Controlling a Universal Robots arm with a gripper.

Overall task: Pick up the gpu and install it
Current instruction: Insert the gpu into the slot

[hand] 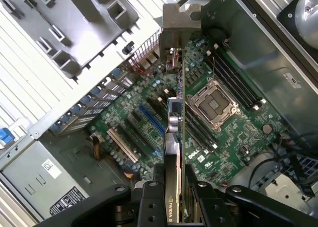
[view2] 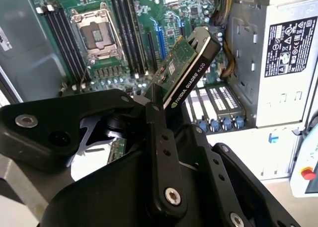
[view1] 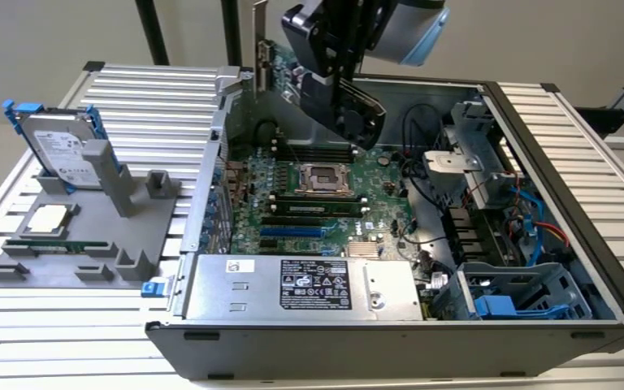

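From my station I see the gripper (view1: 337,69) hanging over the open computer case (view1: 399,349), closed on the gpu (view1: 361,122). The fingers (hand: 149,202) are drawn in to the card's thickness, one pressed to each flat face. In the first wrist view the card (hand: 175,122) shows edge-on, running straight out from between the fingertips. Its silver bracket (hand: 178,18) is at the end farthest from them. The green circuit face is against one finger and the black cooler against the other. In the second wrist view one finger (view2: 160,132) lies along the cooler side, and the card (view2: 186,68) juts out past its tip at a slant. Beyond the fingertips lies the motherboard (hand: 233,132), and the card is held up off it. I cannot tell how near the card's lower edge comes to the board. The empty processor socket (hand: 212,104) sits off the circuit-face side of the fingers, past a row of memory slots. The blue expansion slot (hand: 149,116) lies off the cooler side and is uncovered. Farther out on that side is the power supply (view1: 290,284), at the case's near wall in the exterior view. Well away from the fingers, outside the case, a hard drive with blue rails (view1: 61,150) stands upright in a grey fixture (view1: 84,244) on the slatted table (view1: 30,325).
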